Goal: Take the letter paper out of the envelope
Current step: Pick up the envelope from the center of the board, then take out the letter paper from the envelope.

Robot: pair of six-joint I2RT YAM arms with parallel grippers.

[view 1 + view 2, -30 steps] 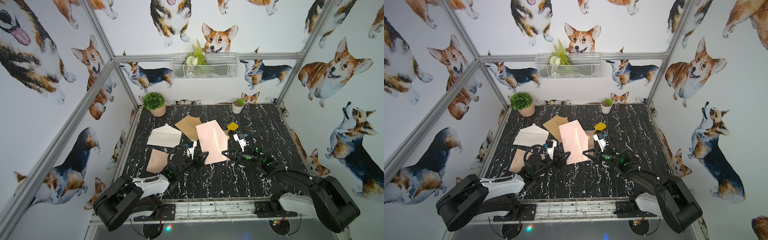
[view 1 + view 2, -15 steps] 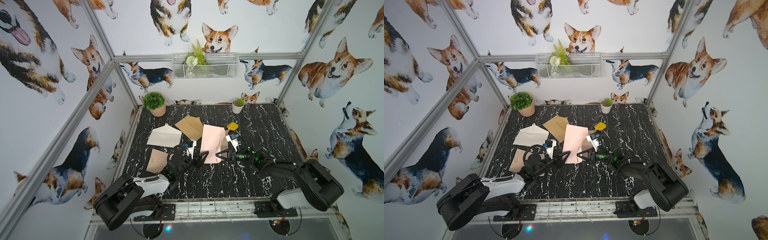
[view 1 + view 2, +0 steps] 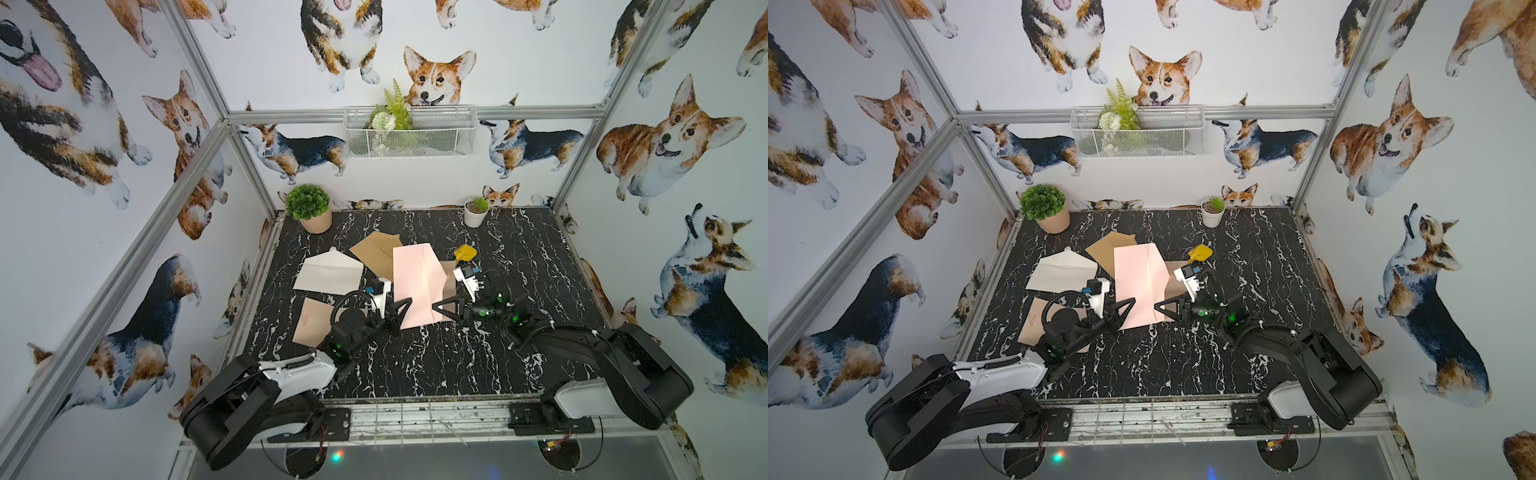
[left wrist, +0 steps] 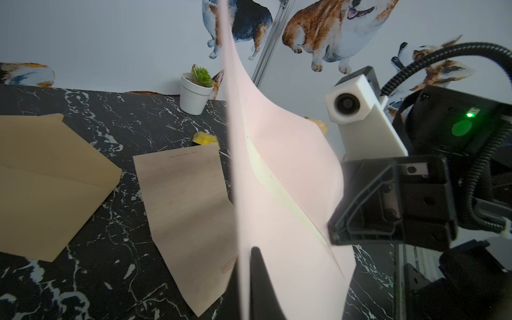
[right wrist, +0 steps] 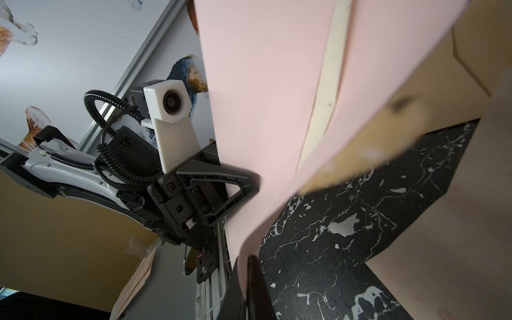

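A pink envelope (image 3: pixel 415 286) hangs upright above the black marble table (image 3: pixel 436 365), held by its lower corners from both sides. My left gripper (image 3: pixel 405 306) is shut on its lower left edge, and the pink edge runs between the fingers in the left wrist view (image 4: pixel 248 250). My right gripper (image 3: pixel 436 308) is shut on the lower right corner, which curls into its jaws in the right wrist view (image 5: pixel 246 259). A cream strip (image 5: pixel 324 91) runs along the envelope's fold. The letter paper is hidden; nothing shows sticking out of the envelope.
A white envelope (image 3: pixel 328 272), a brown envelope (image 3: pixel 376 251) and a tan sheet (image 3: pixel 311 322) lie to the left. Another tan sheet (image 4: pixel 180 207) lies beneath the pink envelope. A yellow object (image 3: pixel 464 252), a green plant (image 3: pixel 309 208) and a small white pot (image 3: pixel 476 212) stand behind.
My left gripper was open beside the envelope and has now shut on its lower left edge. The right arm swung the envelope leftward, then back a little, turning it.
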